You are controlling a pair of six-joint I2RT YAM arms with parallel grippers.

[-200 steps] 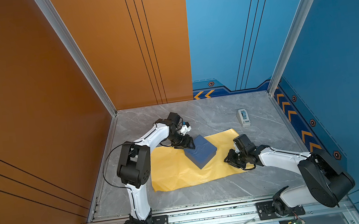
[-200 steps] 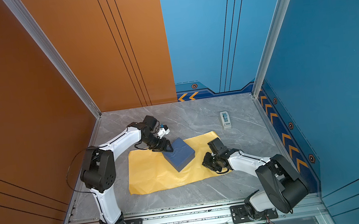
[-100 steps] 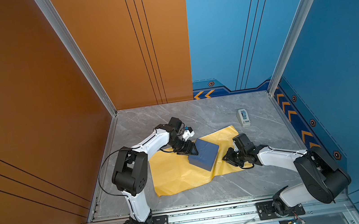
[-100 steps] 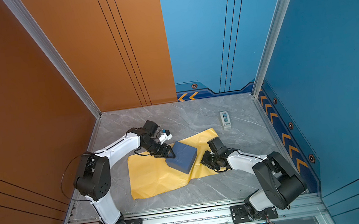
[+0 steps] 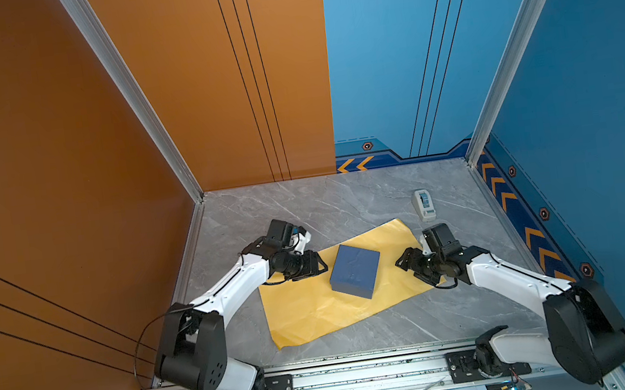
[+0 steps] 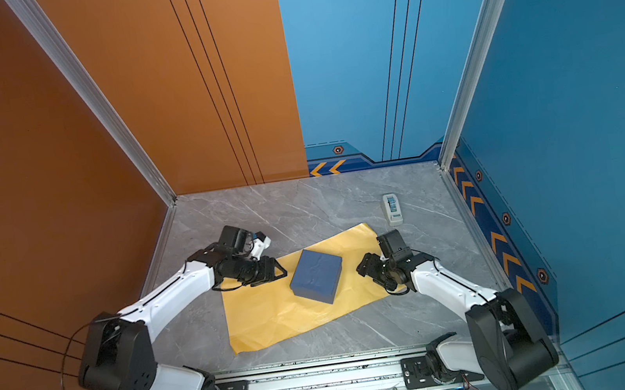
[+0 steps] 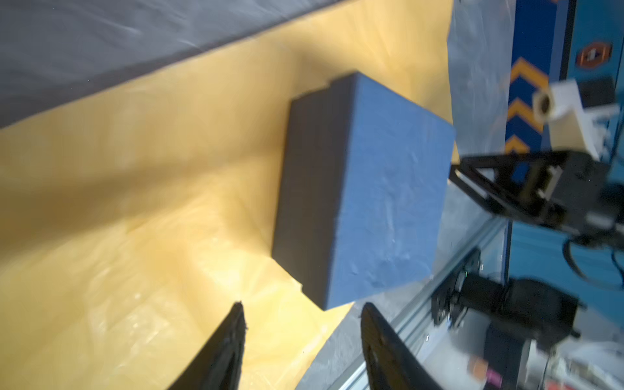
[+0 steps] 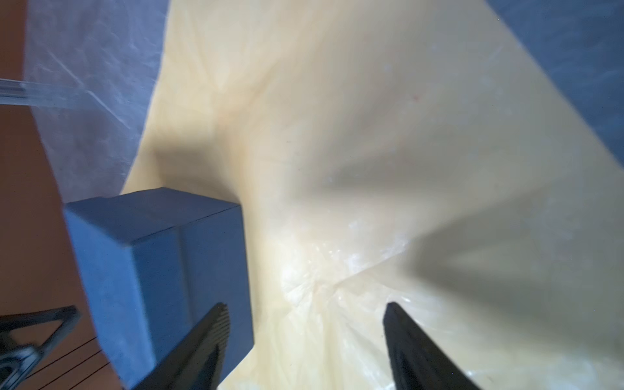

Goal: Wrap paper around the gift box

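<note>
The left tool [image 5: 322, 268] hangs low over the left far edge of the paper [image 5: 309, 307], pointing at the gift box [image 5: 355, 270] and just short of its left side. In the left wrist view the 2 fingers [image 7: 233, 334] stand apart with nothing between them.

The box sits on the pale yellow face of the sheet, right of the sheet's middle, with a long stretch of paper free toward the near left corner and a shorter one on the right. All 4 visible sides of the sheet lie flat on the bench [image 5: 304, 205], creased but not lifted.

The right tool [image 5: 401, 263] hovers over the right end of the paper, near the box but apart from it; its fingers [image 8: 408, 337] are spread wide and empty. A tape dispenser [image 5: 423, 204] lies on the bench beyond it, clear of the sheet.

By my reading, only the placing of the box is done. No flap is folded over the box, so every fold and any taping is left.
</note>
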